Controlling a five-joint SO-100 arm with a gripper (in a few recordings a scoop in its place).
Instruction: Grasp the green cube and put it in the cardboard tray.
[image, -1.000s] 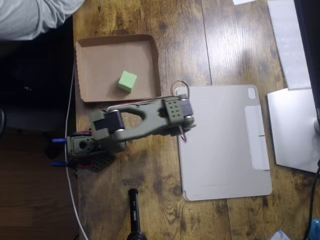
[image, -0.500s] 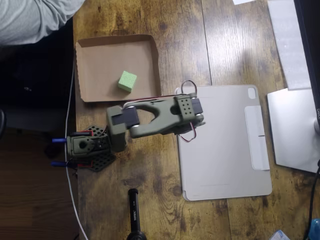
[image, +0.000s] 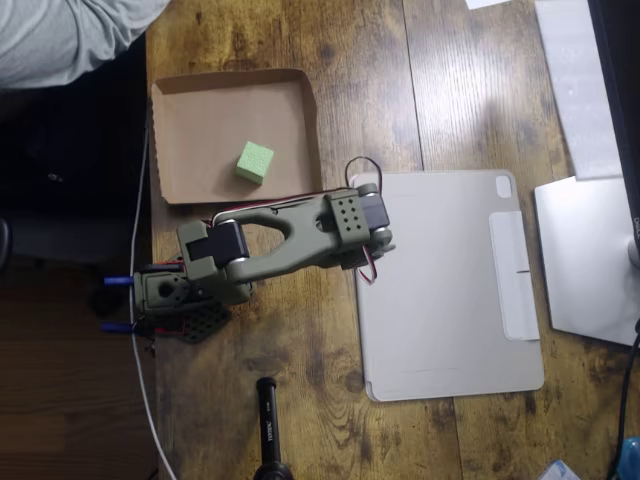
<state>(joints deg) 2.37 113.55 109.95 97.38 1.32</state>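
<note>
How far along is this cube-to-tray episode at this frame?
Placement looks done: the green cube sits on the floor of the cardboard tray, apart from its walls. Nothing appears in hand; the arm lies folded below the tray, its gripper state unreadable. Probably nothing is left but parking the arm.

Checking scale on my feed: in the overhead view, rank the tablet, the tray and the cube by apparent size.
1. tablet, largest, flat on the table
2. tray, clearly smaller than the tablet
3. cube, far the smallest, lying inside the tray

All three lie at table level, so nearness hardly skews the order.
</note>
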